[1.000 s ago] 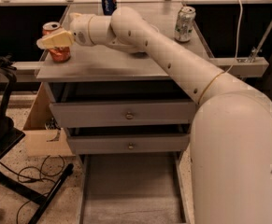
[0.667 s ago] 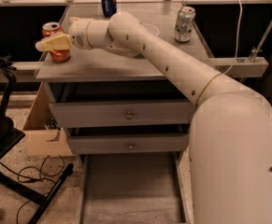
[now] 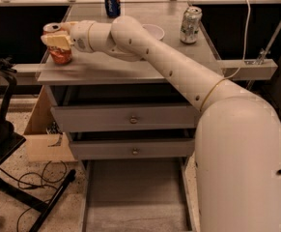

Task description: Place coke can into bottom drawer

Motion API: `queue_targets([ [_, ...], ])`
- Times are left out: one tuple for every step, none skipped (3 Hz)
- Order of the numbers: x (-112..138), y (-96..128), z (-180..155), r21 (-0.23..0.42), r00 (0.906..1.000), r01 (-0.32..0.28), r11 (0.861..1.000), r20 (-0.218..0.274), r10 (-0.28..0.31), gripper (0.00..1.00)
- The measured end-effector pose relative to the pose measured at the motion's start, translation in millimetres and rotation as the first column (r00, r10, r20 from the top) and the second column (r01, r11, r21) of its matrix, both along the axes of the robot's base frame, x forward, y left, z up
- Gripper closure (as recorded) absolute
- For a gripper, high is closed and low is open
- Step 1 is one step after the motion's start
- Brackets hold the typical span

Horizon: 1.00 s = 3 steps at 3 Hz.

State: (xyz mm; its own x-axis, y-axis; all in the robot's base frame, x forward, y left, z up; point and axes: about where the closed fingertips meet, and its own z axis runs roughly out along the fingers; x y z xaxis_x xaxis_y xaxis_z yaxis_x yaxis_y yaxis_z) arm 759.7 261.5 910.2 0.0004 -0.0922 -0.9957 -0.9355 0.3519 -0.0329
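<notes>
Cans number three: coke can at ten o'clock, being clasped near its top by the gripper; blue can at twelve; white-green can at one. At six, the bottom drawer, lowest of three, lies open.
</notes>
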Motion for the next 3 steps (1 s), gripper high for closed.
queue_targets([
  [0.0,0.0,0.0,0.0,1.0,0.0,1.0,0.0,0.0,0.65],
  [0.0,0.1,0.0,0.0,1.0,0.0,1.0,0.0,0.0,0.88],
  [0.0,0.1,0.0,0.0,1.0,0.0,1.0,0.0,0.0,1.0],
])
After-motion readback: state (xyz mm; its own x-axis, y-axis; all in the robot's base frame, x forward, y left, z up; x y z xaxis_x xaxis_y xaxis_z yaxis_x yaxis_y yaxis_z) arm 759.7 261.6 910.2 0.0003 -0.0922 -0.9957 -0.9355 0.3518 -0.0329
